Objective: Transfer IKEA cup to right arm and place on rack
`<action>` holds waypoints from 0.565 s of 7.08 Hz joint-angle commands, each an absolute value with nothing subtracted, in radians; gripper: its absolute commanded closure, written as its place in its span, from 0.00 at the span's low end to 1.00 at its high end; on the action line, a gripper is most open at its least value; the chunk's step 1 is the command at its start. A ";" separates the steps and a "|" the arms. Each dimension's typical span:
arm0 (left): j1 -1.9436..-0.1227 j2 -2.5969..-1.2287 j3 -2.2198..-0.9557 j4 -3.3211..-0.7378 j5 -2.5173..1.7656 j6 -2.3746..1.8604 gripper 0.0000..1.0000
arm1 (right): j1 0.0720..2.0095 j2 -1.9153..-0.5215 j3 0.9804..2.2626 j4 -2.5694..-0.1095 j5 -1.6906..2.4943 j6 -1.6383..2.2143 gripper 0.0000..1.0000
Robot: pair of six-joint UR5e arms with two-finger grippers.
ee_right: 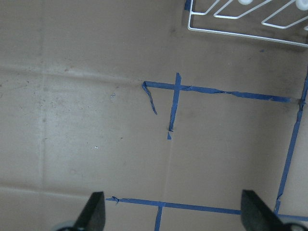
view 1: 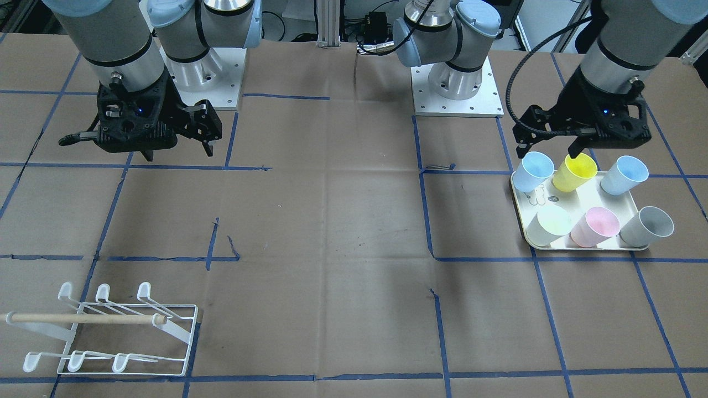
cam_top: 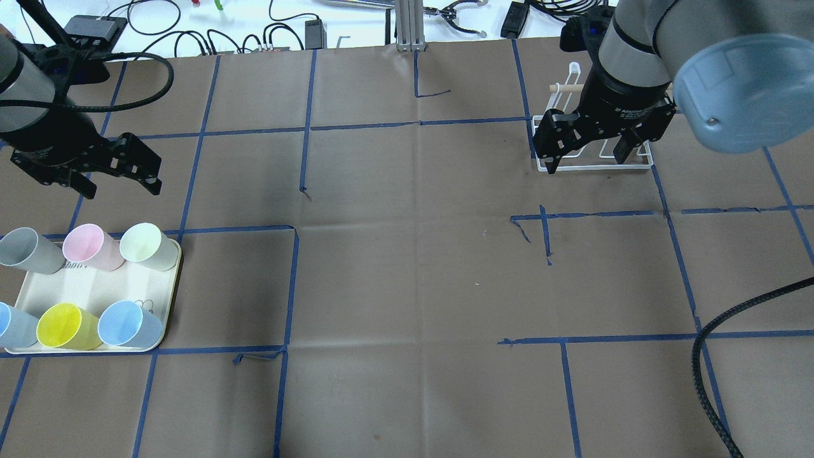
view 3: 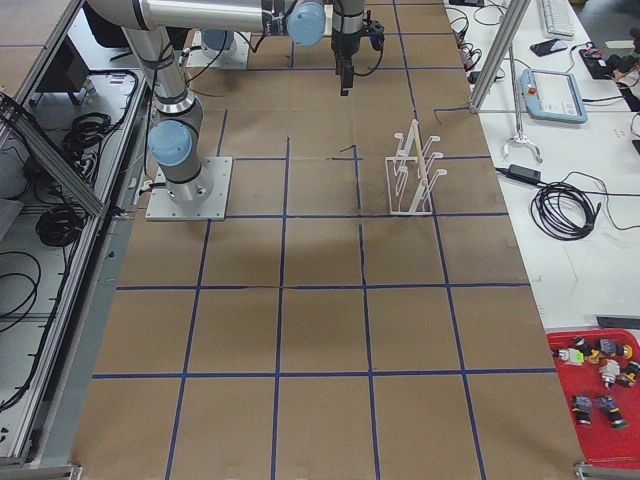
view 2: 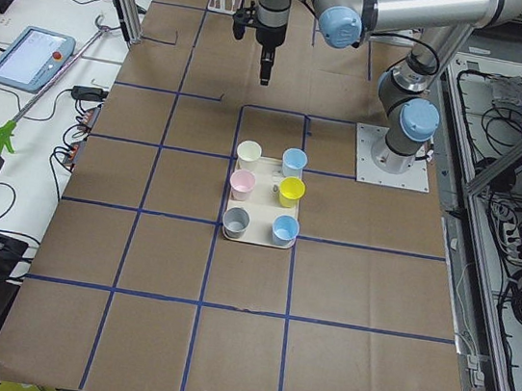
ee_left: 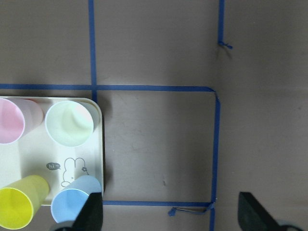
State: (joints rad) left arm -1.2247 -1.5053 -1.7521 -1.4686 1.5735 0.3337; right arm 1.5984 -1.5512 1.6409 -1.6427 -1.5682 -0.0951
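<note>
Where the left gripper (cam_top: 119, 184) hung: high over the table (cam_top: 413, 267), fingers spread wide, empty.
Tray (cam_top: 89, 283): cream, flat on the table below that gripper, off toward one fingertip in the wrist view.
Cups (cam_top: 86, 245): six stood mouth-up on the tray in two rows, grey, pink and pale green, then blue, yellow and blue; the gripper touched none of them.
Right gripper (cam_top: 585, 158): raised as well, fingers wide apart and empty.
Rack (view 3: 408, 172): white wire with a wooden dowel (view 1: 83, 318), on the table below the right gripper and far from its fingertips in the wrist view, apart from them.
</note>
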 commanded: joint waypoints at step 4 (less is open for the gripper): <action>-1.158 -1.603 -1.974 -1.137 1.575 0.423 0.01 | 1.598 -1.532 1.634 -1.643 -1.569 -0.095 0.00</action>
